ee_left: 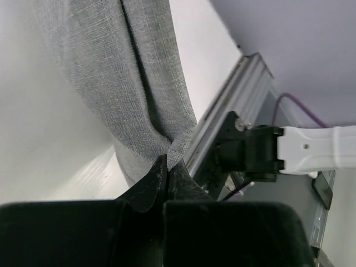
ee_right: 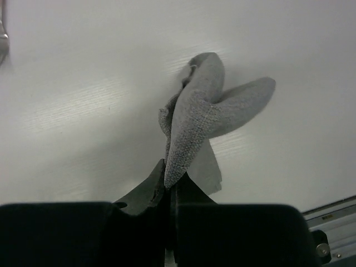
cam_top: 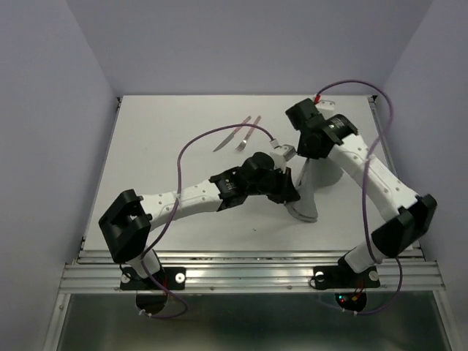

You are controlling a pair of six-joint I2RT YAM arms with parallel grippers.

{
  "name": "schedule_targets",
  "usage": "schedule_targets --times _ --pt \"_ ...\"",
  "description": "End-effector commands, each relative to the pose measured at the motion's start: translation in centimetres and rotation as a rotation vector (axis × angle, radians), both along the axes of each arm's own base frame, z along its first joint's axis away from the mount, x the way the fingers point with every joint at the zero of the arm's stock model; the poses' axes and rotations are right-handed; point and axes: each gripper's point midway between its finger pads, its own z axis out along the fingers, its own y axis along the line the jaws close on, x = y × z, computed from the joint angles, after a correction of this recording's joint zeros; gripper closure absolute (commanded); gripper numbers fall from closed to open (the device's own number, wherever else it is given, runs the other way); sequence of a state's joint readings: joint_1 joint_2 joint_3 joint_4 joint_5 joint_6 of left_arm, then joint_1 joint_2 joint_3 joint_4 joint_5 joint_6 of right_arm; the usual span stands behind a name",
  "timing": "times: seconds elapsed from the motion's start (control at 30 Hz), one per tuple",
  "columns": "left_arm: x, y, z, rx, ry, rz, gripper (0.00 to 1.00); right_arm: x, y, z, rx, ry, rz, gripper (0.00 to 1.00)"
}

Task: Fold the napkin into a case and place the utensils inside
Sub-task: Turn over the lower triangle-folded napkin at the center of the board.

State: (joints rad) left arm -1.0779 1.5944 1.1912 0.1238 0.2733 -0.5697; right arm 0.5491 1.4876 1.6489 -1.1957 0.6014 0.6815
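The napkin (cam_top: 316, 186) is up off the counter (cam_top: 168, 131), right of centre, hanging as a bunched grey column between the two wrists with its lower end trailing on the surface. The left claw (ee_left: 167, 167) is clamped on a fold of the cloth, jaws together with only the fabric between them. The right claw (ee_right: 169, 181) pinches another gathered point the same way. No pouch shape has been formed yet, by the look of it.

The main risk is in the cloth itself. It is twisted and doubled over, so laying it down as it hangs would likely give a crumpled heap rather than a flat sheet to fold. Each pinch takes only a small bite of fabric — a sharp pull apart could drag it out of one claw. The two wrists also sit close together, so a careless swing could knock one against the other.

The knife (cam_top: 223, 143) and fork (cam_top: 240, 145) lie side by side toward the far middle, apart from the cloth. The left arm's purple cable (cam_top: 191, 145) arcs just beside them and could brush them if that arm swings far.

Open room lies left of the left arm and at the far left. The metal rail (cam_top: 248, 267) marks the near edge, and walls close in the other sides.
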Motion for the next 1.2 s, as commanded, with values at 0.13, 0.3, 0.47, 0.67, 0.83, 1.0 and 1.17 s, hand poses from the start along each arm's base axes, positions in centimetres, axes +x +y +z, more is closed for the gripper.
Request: schedule_targets --times 0.13,0.3,0.47,0.67,0.83,1.0,1.17 --pt "-1.9 4.6 -3.9 -0.018 0.088 -0.030 1.00 7.1 6.0 -5.8 0.009 0.068 0.162 0.99" --pt "-1.8 7.4 -6.6 0.033 0.101 0.020 1.00 8.4 7.9 -8.7 0.037 0.106 0.217 0.99" --pt "-2.1 9.1 -9.4 0.082 0.123 0.049 1.00 8.7 9.7 -10.2 0.102 0.117 0.266 0.99" --pt "-2.5 10.3 -12.0 0.115 0.137 0.066 1.00 8.5 10.8 -12.2 0.120 0.140 0.256 0.99" --pt "-2.3 10.8 -13.3 0.142 0.129 0.083 1.00 9.0 11.3 -13.5 0.127 0.139 0.204 0.99" --pt "-1.6 11.7 -14.0 0.174 0.104 0.110 1.00 9.1 12.7 -14.4 0.137 0.147 0.212 0.99" --pt "-1.7 12.3 -14.5 0.188 0.104 0.109 1.00 9.5 13.5 -14.8 0.137 0.150 0.214 0.99"
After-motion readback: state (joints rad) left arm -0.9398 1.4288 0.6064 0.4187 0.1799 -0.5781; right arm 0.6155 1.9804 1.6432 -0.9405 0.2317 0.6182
